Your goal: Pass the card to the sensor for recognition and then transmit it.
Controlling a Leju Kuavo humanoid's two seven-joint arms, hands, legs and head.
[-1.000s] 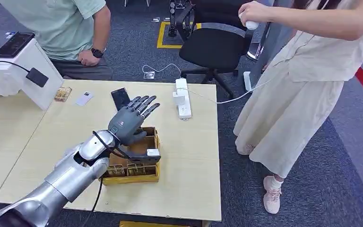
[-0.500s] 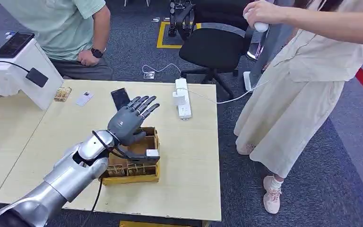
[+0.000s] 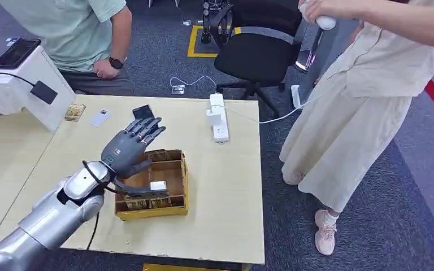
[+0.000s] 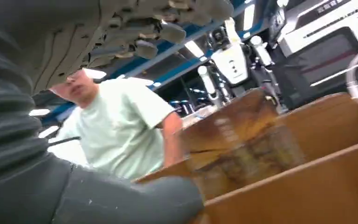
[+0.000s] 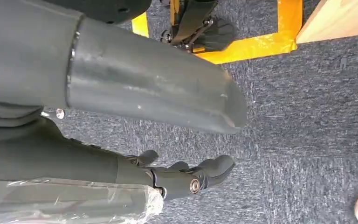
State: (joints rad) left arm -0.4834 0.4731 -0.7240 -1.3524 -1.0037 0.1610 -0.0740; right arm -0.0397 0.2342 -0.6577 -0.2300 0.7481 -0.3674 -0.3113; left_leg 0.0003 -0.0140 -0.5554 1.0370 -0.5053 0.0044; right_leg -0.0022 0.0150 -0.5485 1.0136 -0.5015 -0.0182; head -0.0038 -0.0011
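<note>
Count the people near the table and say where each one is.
2. One person in a green shirt sits behind the table's far edge, also seen past the left hand. Another person stands to the table's right, arm raised. Others may be out of frame.

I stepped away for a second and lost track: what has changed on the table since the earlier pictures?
The left hand has swung left, toward the sensor stand, from above the cardboard box to beside its left wall, fingers spread, holding nothing. It now hides most of the black phone. The standing person's raised hand moved up and right. The box shifted slightly left; the white card and power strip stayed put.
</note>
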